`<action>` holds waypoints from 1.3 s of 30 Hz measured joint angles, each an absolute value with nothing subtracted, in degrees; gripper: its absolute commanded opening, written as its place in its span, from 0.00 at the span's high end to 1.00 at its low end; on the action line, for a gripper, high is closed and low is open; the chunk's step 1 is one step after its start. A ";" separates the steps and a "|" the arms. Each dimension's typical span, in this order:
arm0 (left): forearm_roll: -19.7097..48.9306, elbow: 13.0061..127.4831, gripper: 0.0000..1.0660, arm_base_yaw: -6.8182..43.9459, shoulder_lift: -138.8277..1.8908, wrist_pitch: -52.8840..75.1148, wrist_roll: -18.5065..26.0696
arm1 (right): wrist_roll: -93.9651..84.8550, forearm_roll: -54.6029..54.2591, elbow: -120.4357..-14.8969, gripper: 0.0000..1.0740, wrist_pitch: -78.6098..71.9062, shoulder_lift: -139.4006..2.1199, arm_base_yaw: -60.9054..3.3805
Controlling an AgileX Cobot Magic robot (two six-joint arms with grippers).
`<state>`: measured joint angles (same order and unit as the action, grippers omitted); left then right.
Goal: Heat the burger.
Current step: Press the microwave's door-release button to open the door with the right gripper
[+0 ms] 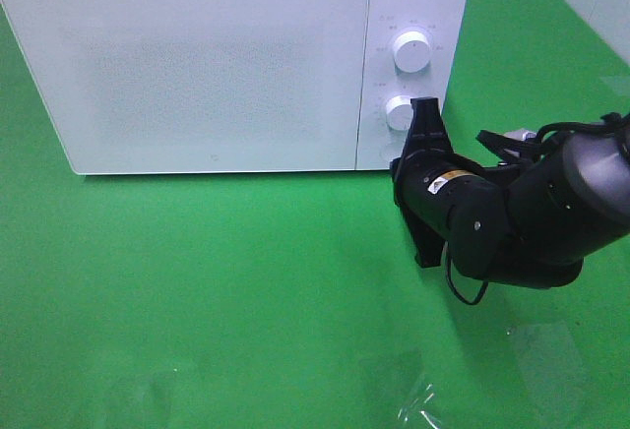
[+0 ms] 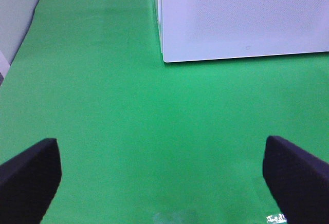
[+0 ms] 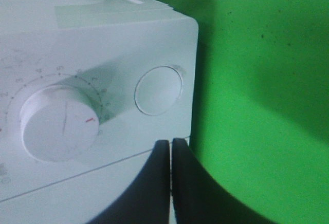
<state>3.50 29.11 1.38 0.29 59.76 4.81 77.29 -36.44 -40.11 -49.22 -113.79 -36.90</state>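
Note:
The burger is not in view. The white microwave [image 1: 197, 65] stands at the back with its door closed, so its inside is hidden. My right gripper [image 1: 425, 104] is shut and empty, with its tips at the control panel beside the lower knob [image 1: 399, 112]. In the right wrist view the closed fingertips [image 3: 170, 143] sit just by the round door button [image 3: 158, 90], next to a dial [image 3: 59, 124]; I cannot tell if they touch the panel. My left gripper [image 2: 162, 183] is open and empty over the green table, facing the microwave's front corner [image 2: 241, 13].
The upper knob [image 1: 409, 48] is above the lower one. The green table cover [image 1: 197, 281] stretches in front of the microwave. Shiny clear patches [image 1: 423, 399] lie near the front edge. The right arm's black body [image 1: 532, 213] fills the right side.

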 measured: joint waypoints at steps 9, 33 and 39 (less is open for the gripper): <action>3.50 29.11 0.06 1.38 0.29 59.76 4.81 | 77.35 -34.38 -44.12 1.00 -49.39 -117.74 -34.43; 3.50 29.11 0.06 1.38 0.29 59.76 4.81 | 77.98 -33.80 -48.99 1.00 -49.50 -122.15 -31.28; 3.50 29.11 0.06 1.38 0.29 59.76 4.81 | 78.32 -33.86 -50.19 1.00 -48.64 -122.50 -31.23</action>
